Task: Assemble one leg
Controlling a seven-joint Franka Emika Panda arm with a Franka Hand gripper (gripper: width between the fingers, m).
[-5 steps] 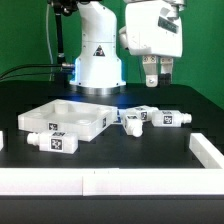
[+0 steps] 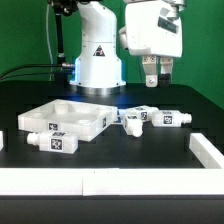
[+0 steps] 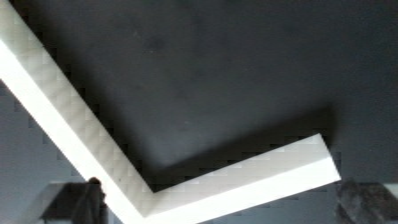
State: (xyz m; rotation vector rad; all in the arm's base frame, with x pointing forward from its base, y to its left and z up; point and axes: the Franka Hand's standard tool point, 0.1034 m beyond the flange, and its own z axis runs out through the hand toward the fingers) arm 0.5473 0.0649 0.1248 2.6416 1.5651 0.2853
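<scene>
Matte black table [image 2: 120, 165] before a green backdrop. At the exterior view's left, stubby white plastic left leg [image 2: 52, 143] lying on its side, square black-and-white tags showing, just in front of the flat square tabletop [image 2: 35, 122] with raised rim. Further right, middle leg [image 2: 135, 118] and right leg [image 2: 172, 118], also lying down. Above these, well apart, gripper [image 2: 156, 84] with fingers spread, holding nothing.

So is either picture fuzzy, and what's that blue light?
Exterior view: fairly sharp, evenly lit; the blue glow sits under the arm's base. Wrist view: fairly sharp, the white border crisp, the fingers just dim smudges.
</scene>
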